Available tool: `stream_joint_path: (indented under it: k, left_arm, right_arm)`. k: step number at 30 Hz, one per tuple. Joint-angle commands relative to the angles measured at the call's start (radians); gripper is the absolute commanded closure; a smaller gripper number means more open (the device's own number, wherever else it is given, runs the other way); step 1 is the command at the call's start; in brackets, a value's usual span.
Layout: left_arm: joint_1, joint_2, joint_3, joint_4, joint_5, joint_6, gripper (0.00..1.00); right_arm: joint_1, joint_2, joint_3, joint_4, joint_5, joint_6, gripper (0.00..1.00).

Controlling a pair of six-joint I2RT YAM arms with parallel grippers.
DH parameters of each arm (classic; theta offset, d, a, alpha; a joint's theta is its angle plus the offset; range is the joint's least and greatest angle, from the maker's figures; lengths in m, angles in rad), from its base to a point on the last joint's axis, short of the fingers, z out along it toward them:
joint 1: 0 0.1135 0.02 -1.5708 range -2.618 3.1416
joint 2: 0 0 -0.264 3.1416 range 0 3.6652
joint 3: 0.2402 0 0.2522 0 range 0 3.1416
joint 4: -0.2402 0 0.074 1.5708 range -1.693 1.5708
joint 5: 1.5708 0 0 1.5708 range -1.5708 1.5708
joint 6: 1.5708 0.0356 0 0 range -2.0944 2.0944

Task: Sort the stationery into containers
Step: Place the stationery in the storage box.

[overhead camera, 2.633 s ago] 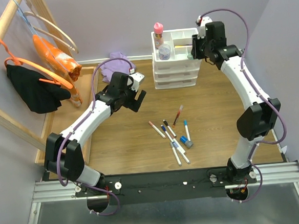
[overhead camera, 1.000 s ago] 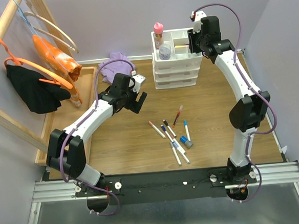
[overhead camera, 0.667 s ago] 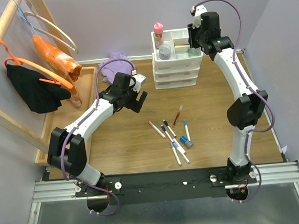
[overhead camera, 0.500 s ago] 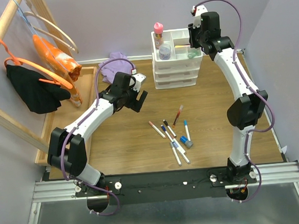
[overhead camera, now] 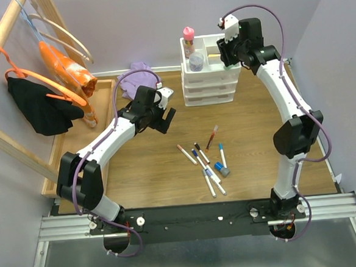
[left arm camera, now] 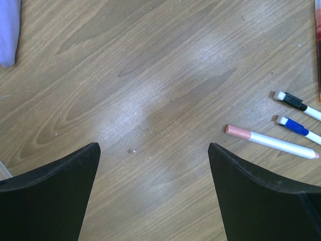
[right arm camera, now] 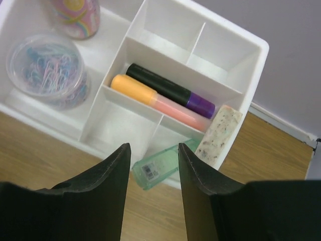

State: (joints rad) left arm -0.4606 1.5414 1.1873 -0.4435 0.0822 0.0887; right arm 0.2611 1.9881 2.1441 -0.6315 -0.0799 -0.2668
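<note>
The white drawer unit (overhead camera: 210, 82) stands at the back, and its divided top tray (right arm camera: 251, 50) fills the right wrist view. An orange highlighter (right arm camera: 150, 100) and a black-and-purple highlighter (right arm camera: 170, 91) lie in one long compartment. A mint highlighter (right arm camera: 160, 168) lies tilted across the tray's front rim, one end sticking out. My right gripper (right arm camera: 153, 145) (overhead camera: 227, 49) hovers open just above it, a finger on either side. The glue bottle (overhead camera: 188, 40) and round jar (right arm camera: 47, 68) stand in the tray's left part. Several thin markers (overhead camera: 205, 162) lie mid-table. My left gripper (overhead camera: 163, 121) (left arm camera: 153, 145) hangs open over bare wood left of them.
A speckled stick (right arm camera: 219, 135) leans at the tray's right corner. The purple cloth (overhead camera: 138, 72) lies behind the left arm. A long wooden tray (overhead camera: 101, 90) and a rack with hangers and clothes (overhead camera: 40, 88) fill the left side. Pink-, black- and blue-capped markers (left arm camera: 271, 142) lie right of the left fingers.
The right gripper's jaws have spread wider over the tray and its wrist has shifted slightly left. The left arm has not moved.
</note>
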Motion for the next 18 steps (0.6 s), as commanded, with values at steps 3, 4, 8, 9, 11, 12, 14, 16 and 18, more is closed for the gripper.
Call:
stream_joint_path:
  k: [3, 4, 8, 9, 11, 12, 14, 16, 18]
  left_arm:
    - [-0.006, 0.013, 0.018, 0.022, 0.025, -0.017, 0.02]
    - [-0.006, 0.013, 0.02, 0.022, 0.027, -0.018, 0.02]
    - [-0.006, 0.013, 0.017, 0.023, 0.027, -0.018, 0.02]
    - [-0.006, 0.014, 0.017, 0.025, 0.028, -0.017, 0.02]
    - [-0.006, 0.016, 0.018, 0.023, 0.028, -0.02, 0.02]
    - [-0.006, 0.014, 0.02, 0.025, 0.027, -0.02, 0.03]
    - [-0.006, 0.016, 0.02, 0.023, 0.025, -0.018, 0.02]
    - [-0.006, 0.016, 0.02, 0.023, 0.024, -0.018, 0.02]
    - [-0.006, 0.016, 0.018, 0.023, 0.022, -0.018, 0.02]
  right_arm:
    - [0.03, -0.132, -0.168, -0.03, -0.034, -0.288, 0.48]
    - [0.036, -0.143, -0.202, -0.021, -0.028, -0.311, 0.48]
    - [0.059, -0.166, -0.239, 0.012, 0.0, -0.379, 0.48]
    - [0.063, -0.164, -0.239, 0.015, 0.006, -0.384, 0.49]
    - [0.069, -0.158, -0.234, 0.023, 0.031, -0.385, 0.5]
    - [0.072, -0.147, -0.23, 0.023, 0.04, -0.39, 0.5]
    - [0.075, -0.14, -0.225, 0.027, 0.067, -0.391, 0.51]
    - [0.076, -0.129, -0.22, 0.03, 0.075, -0.394, 0.52]
    - [0.075, -0.121, -0.217, 0.032, 0.118, -0.405, 0.52]
